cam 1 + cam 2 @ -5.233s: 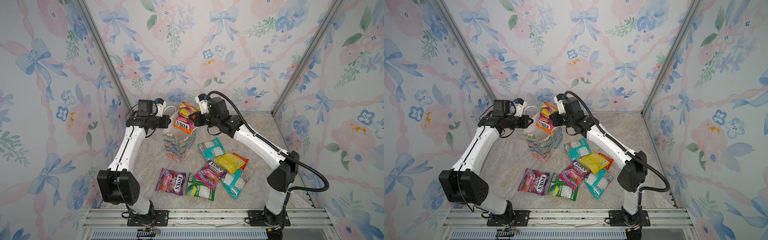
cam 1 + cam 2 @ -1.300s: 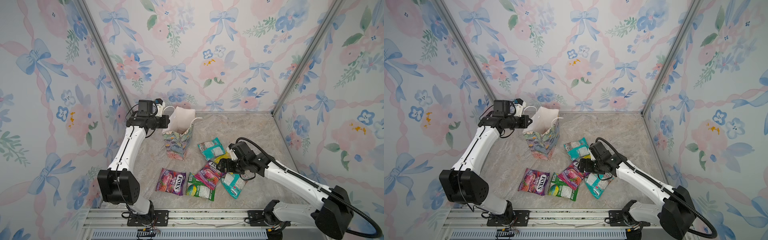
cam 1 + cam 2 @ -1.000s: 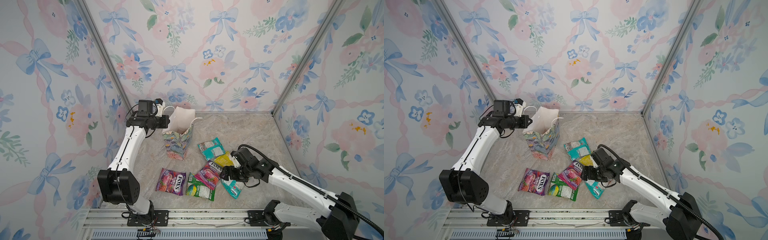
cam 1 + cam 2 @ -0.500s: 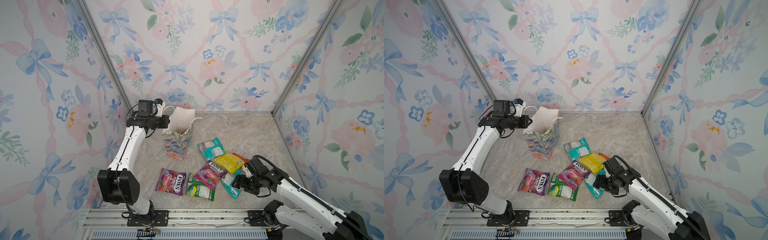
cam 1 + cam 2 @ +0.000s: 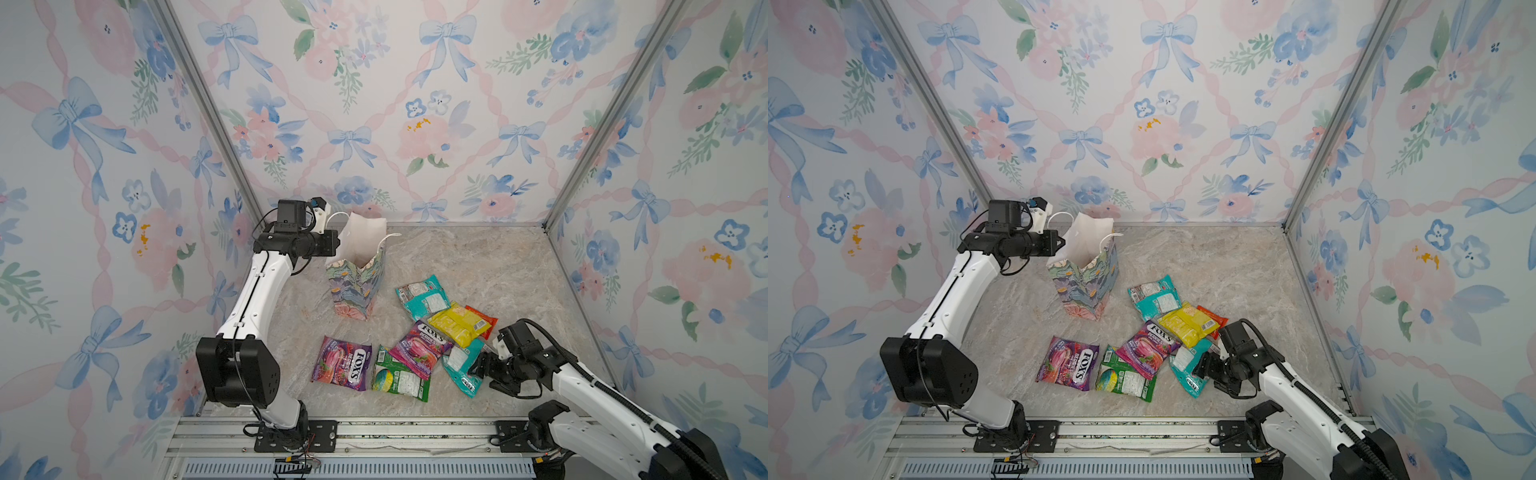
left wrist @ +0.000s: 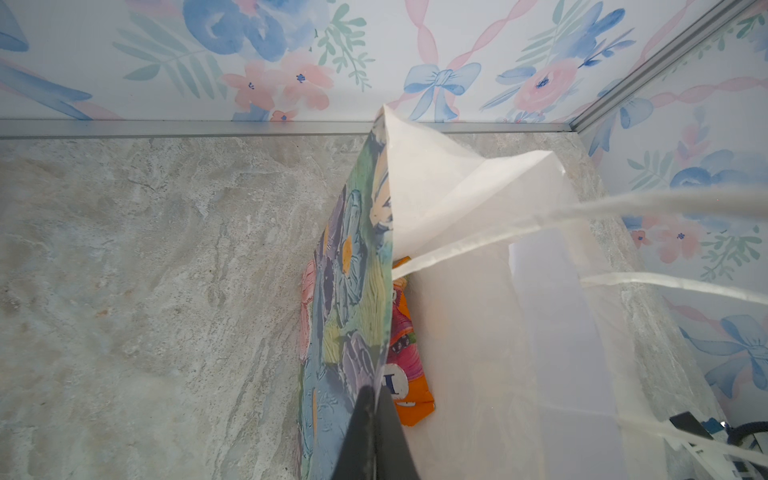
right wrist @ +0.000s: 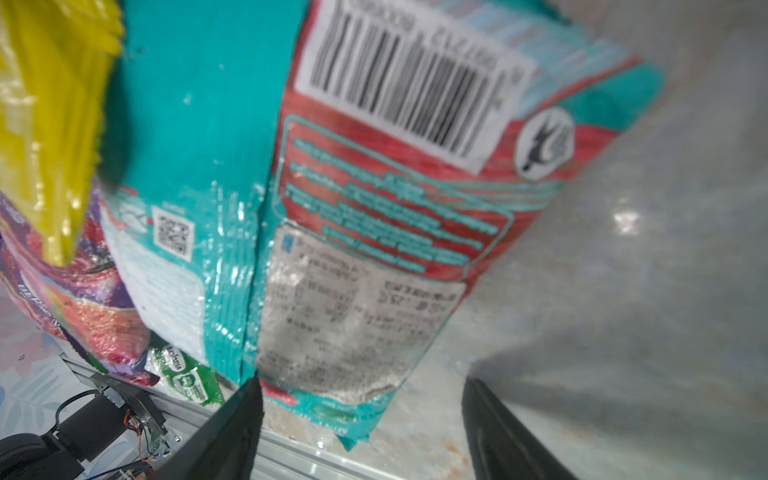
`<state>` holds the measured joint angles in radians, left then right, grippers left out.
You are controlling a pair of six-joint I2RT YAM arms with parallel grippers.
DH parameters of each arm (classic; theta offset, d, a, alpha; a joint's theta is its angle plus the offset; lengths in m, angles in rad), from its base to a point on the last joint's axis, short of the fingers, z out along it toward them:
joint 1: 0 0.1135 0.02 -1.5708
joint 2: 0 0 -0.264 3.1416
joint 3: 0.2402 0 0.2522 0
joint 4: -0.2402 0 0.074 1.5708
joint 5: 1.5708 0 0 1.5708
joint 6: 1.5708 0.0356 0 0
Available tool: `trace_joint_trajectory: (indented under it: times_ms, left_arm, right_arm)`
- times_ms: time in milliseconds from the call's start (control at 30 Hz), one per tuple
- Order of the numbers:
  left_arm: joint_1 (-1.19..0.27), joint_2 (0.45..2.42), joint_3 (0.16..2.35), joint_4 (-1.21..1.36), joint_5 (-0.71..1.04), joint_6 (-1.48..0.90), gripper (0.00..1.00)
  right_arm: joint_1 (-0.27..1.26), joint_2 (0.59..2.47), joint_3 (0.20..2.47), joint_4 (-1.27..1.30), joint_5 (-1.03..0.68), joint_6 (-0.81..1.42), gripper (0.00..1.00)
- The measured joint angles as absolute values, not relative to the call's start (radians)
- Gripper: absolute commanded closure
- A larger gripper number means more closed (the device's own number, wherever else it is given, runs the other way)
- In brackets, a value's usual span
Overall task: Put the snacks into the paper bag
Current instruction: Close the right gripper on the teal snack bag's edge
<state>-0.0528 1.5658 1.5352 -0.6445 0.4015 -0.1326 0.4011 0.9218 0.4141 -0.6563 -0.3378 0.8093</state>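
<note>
**Snacks [image 5: 419, 345] lying loose beside an upright paper bag [image 5: 356, 286]**

In both top views seven flat packets lie on the marbled table [image 5: 490, 266], six overlapping in a cluster to the front right of the bag and one purple one apart in front of it: two purple FOX'S Berries bags [image 5: 343, 365], two teal packs [image 5: 422, 296], one green pack [image 5: 400, 377], one yellow pack [image 5: 456, 325] and one small red-orange pack [image 5: 484, 321].

Only the left wrist view shows an eighth, orange packet [image 6: 411, 374] inside the bag, against its printed wall; there the left gripper [image 6: 374, 399] has its jaws pinched on that wall's rim; two white cord handles [image 6: 478, 245] cross the mouth.

Only the right wrist view shows the nearer teal pack [image 7: 332, 208] face down, with barcode and seam up; the right gripper [image 7: 361, 392] has its jaws wide, the pack's end between them, contact unclear.

The bag stands mouth up; that teal pack's long axis runs from the yellow pack toward the front rail [image 5: 374, 428].
</note>
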Motion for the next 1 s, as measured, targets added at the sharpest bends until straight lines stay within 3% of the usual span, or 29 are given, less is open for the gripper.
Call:
trace_joint_trajectory:
  times_ms: [433,867,1000]
  left_arm:
    - [-0.053,1.566,1.535,-0.644,0.402,-0.133,1.00]
    - [-0.053,1.566,1.535,-0.644,0.402,-0.133,1.00]
    - [-0.053,1.566,1.535,-0.644,0.402,-0.133,1.00]
  right_arm:
    - [0.340,0.955,0.376,-0.475,-0.353,0.827,0.50]
    - [0.334,0.972,0.377,-0.400,-0.373,0.815,0.98]
    - [0.334,0.928,0.404,-0.455,-0.359,0.806,1.00]
